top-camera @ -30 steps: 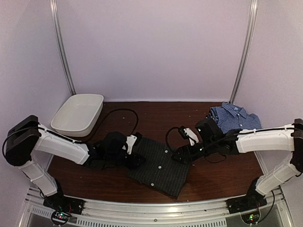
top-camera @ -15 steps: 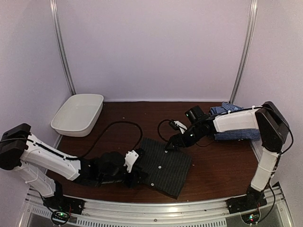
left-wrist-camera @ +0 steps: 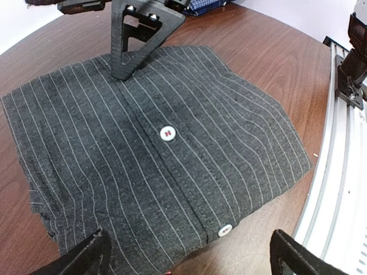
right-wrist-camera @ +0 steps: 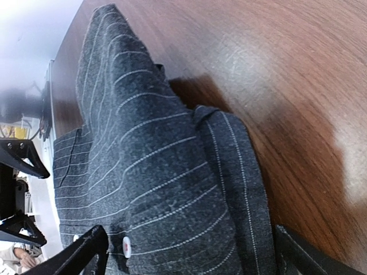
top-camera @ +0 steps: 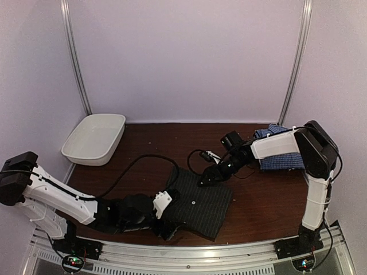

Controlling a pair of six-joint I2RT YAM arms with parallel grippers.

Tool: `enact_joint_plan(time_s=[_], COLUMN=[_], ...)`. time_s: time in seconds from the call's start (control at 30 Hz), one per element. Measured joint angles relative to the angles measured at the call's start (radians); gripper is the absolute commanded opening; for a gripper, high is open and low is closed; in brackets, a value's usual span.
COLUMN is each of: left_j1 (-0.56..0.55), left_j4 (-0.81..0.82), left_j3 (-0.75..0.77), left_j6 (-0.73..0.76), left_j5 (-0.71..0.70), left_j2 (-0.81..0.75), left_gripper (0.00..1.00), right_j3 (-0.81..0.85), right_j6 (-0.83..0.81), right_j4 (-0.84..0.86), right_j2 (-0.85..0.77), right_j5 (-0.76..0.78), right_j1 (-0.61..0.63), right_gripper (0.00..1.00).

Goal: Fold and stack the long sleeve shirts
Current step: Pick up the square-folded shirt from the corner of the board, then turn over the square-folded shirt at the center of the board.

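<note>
Left end effector (left-wrist-camera: 189, 249), jaws spread, over folded black pinstriped shirt (left-wrist-camera: 155, 143)

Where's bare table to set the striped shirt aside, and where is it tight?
Bare table runs along the back between the white tub and the blue check shirt, and at the near right beside the black pinstripe shirt. Crowded: the near left, under the left arm and its cable.
</note>
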Motion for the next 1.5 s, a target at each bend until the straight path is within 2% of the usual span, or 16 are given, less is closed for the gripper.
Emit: enact_joint_plan(time_s=[0.23, 0.73, 0.83, 0.97, 1.0, 1.13, 1.3, 1.4, 1.5], left_j1=[-0.014, -0.018, -0.020, -0.020, -0.020, -0.020, -0.019, -0.009, 0.021], left_j4=[-0.015, -0.046, -0.052, -0.069, -0.074, -0.113, -0.157, -0.174, -0.231], left_j3=[-0.001, -0.021, -0.016, -0.006, -0.005, -0.006, -0.006, -0.002, 0.021], left_j6=[0.023, 0.068, 0.068, 0.067, 0.066, 0.054, 0.033, 0.022, 0.010], left_j5=[-0.016, -0.068, -0.076, -0.092, -0.098, -0.144, -0.214, -0.242, -0.274], left_j2=[0.039, 0.119, 0.125, 0.124, 0.121, 0.067, -0.086, -0.159, -0.207], left_gripper=[0.98, 0.96, 0.96, 0.97, 0.98, 0.98, 0.98, 0.98, 0.98], right_j3=[-0.011, -0.059, -0.071, -0.104, -0.112, -0.164, -0.231, -0.220, -0.144], right_j6=[-0.023, -0.034, -0.013, 0.014, 0.024, 0.069, 0.100, 0.105, 0.109], right_j4=[0.005, 0.106, 0.139, 0.166, 0.168, 0.179, 0.089, -0.011, -0.160], right_j2=[0.011, 0.074, 0.088, 0.091, 0.091, 0.045, -0.149, -0.304, -0.427], right_j5=[-0.064, -0.259, -0.296, -0.316, -0.314, -0.295, -0.181, -0.055, 0.180], right_j1=[0.000, 0.054, 0.067, 0.069, 0.067, 0.037, -0.043, -0.101, -0.140], right_gripper=[0.90, 0.60, 0.46, 0.06, 0.00, 0.00, 0.00, 0.00, 0.00])
